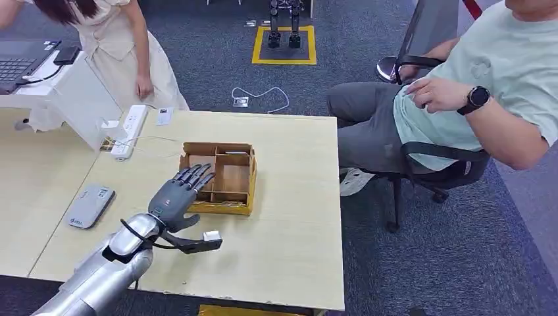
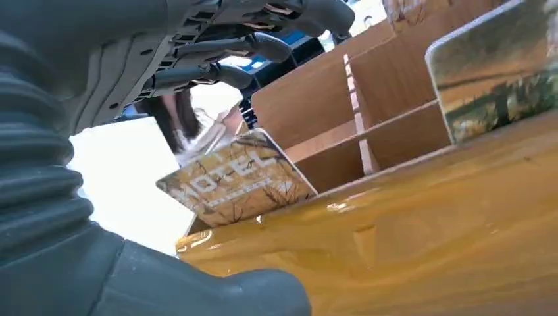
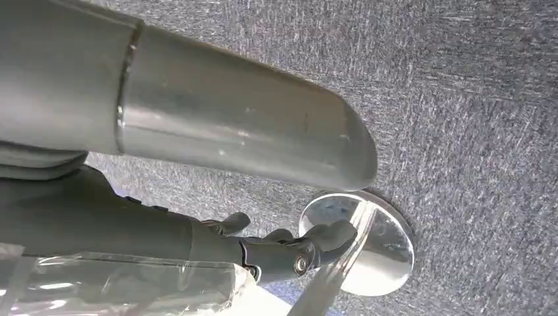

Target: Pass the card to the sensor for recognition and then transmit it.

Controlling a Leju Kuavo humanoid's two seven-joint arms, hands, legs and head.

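A light wooden table [image 1: 289, 217] fills the lower left of the head view. Near its centre sits a wooden box [image 1: 224, 176] split into compartments. The robot's left hand [image 1: 177, 194] reaches in from the bottom left and hovers at the box's left edge, fingers spread apart and holding nothing. In the left wrist view, a card [image 2: 237, 179] printed with "HOTEL" leans tilted inside a compartment, just beneath those dark fingers [image 2: 217, 74] but not yet touched. A second card [image 2: 497, 76] stands at the upper right of that view.

A grey card sensor [image 1: 90, 205] lies flat at the lower left of the table, well apart from the box. In the right wrist view, the right hand [image 3: 283, 247] hangs over grey carpet, fingers open and extended; whether it holds anything cannot be told.

The step in hand appears to be picking the card. To do it well, the fingers should probably lower over the card's raised edge, pinch it between thumb and finger, and lift straight up so the dividers do not catch it.

One person sits in a chair at the right; another stands at the upper left.
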